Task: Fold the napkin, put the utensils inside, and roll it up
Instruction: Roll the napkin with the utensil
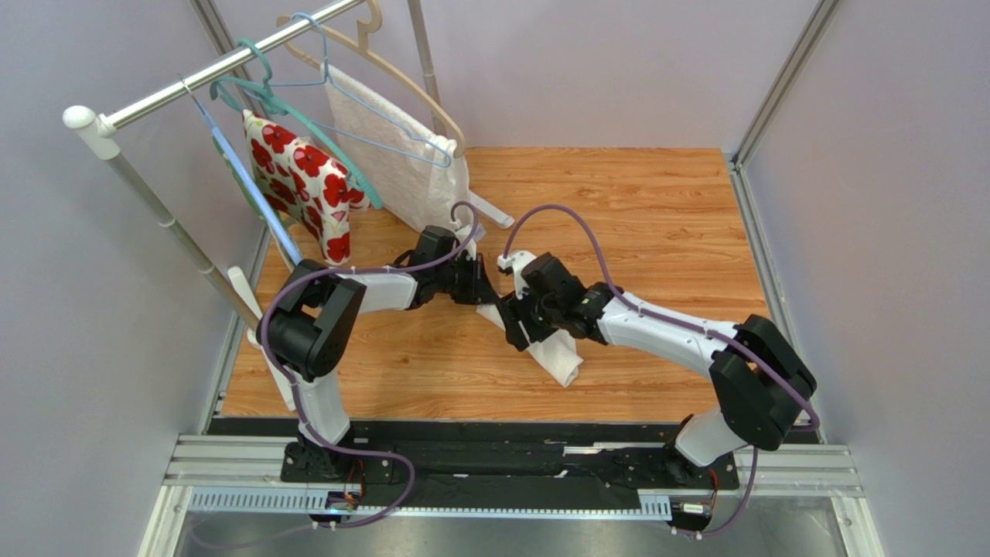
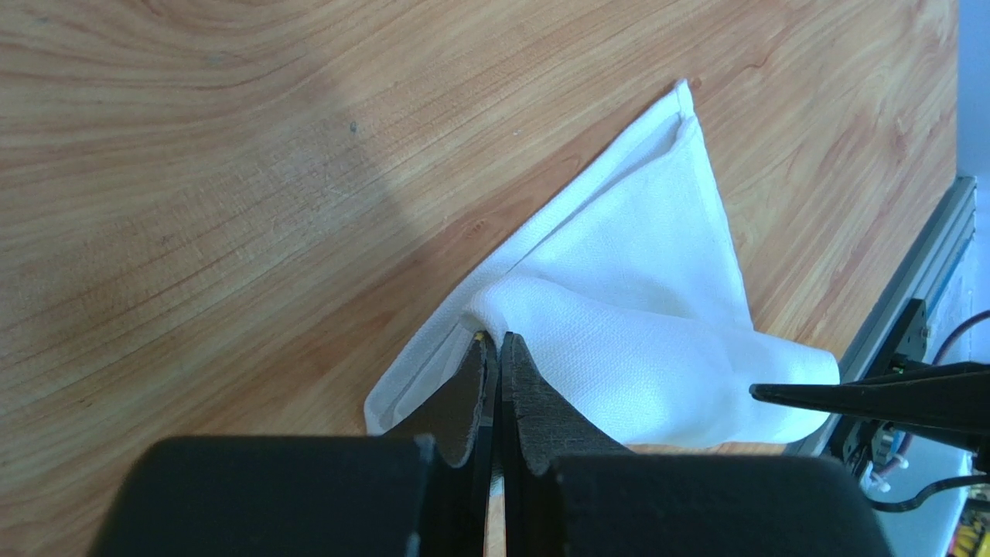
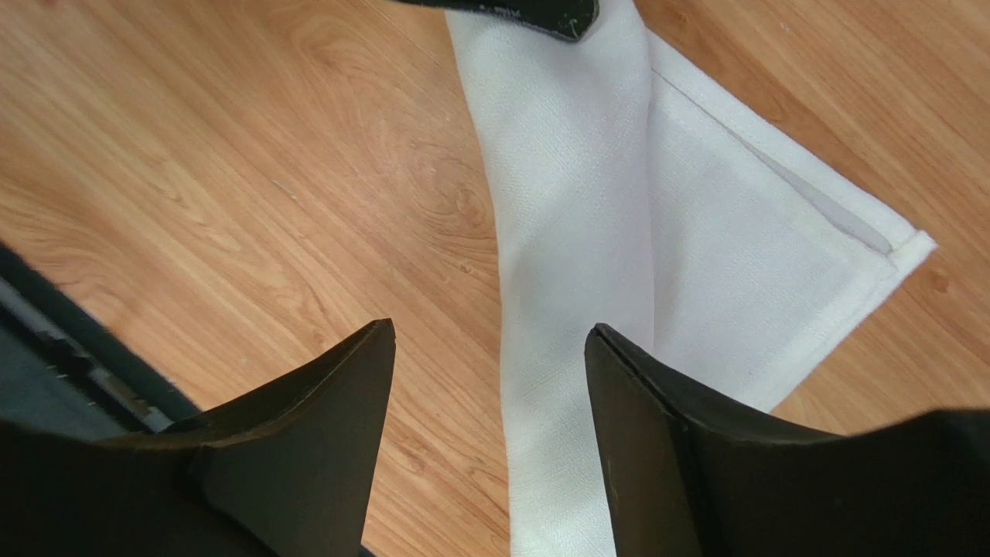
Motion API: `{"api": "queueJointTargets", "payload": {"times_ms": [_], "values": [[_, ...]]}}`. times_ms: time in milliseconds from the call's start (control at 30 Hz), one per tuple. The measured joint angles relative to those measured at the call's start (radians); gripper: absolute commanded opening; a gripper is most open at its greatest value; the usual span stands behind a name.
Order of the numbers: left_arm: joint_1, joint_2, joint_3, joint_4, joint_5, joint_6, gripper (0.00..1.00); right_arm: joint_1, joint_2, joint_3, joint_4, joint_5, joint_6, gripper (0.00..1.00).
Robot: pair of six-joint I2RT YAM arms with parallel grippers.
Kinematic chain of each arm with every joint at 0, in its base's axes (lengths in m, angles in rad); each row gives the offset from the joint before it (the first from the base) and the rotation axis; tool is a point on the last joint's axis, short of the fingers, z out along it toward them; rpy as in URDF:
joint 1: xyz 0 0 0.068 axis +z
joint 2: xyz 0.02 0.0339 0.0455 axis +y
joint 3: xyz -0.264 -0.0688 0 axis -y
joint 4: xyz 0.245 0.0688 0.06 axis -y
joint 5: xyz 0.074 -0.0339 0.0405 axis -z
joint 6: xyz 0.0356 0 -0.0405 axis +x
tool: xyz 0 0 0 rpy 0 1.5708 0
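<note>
Napkin (image 2: 651, 267) of plain off-white soft cloth is lying folded on the light wood-grain surface (image 2: 232, 174), one raised fold being pinched in the clenched left end effector (image 2: 497, 348), while the right end effector (image 3: 488, 331) is hovering partly open just above the napkin's long folded strip.

- the napkin (image 2: 628, 267) is lying mid-table on the wooden tabletop (image 2: 232, 174); off-white, plain weave, hemmed edges
- it is sitting folded into a layered triangle (two hems are stacking at the far corner)
- its top layer is bunching into a soft raised ridge
- the ridge's end is sitting pinched in the left gripper (image 2: 497, 344)
- the rest is lying flat
</note>
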Motion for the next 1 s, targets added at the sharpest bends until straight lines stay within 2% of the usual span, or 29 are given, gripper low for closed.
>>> {"api": "queueJointTargets", "payload": {"times_ms": [33,200,400,500,533,700,800,900,933,1000], "values": [[0.0,0.002,0.005,-0.007,0.001,0.0,0.01,0.027,0.002,-0.008,0.0,0.078,-0.011,0.65],[0.0,0.01,0.025,-0.034,0.008,0.007,0.01,0.117,0.037,-0.019,0.001,0.212,-0.041,0.63],[0.0,0.011,0.028,-0.041,0.011,0.014,0.04,0.139,0.101,-0.019,0.016,0.282,-0.06,0.6],[0.0,0.011,0.029,-0.042,0.011,0.014,0.12,0.14,0.11,-0.019,0.023,0.306,-0.059,0.6],[0.0,0.011,0.03,-0.042,0.011,0.015,0.2,0.14,0.116,-0.019,0.028,0.318,-0.059,0.6],[0.0,0.01,0.035,-0.045,0.006,0.016,0.4,0.126,0.169,-0.019,0.057,0.36,-0.047,0.6],[0.0,0.005,0.035,-0.057,-0.006,0.019,0.48,0.111,0.176,-0.018,0.065,0.359,-0.023,0.58],[0.0,-0.026,0.034,-0.087,-0.025,0.018,0.54,0.097,0.179,-0.018,0.069,0.342,-0.01,0.5],[0.0,-0.045,0.033,-0.099,-0.031,0.017,0.56,0.091,0.18,-0.018,0.072,0.334,-0.007,0.42],[0.0,-0.084,0.03,-0.111,-0.044,0.018,0.59,0.078,0.18,-0.018,0.074,0.32,-0.007,0.36]]}}
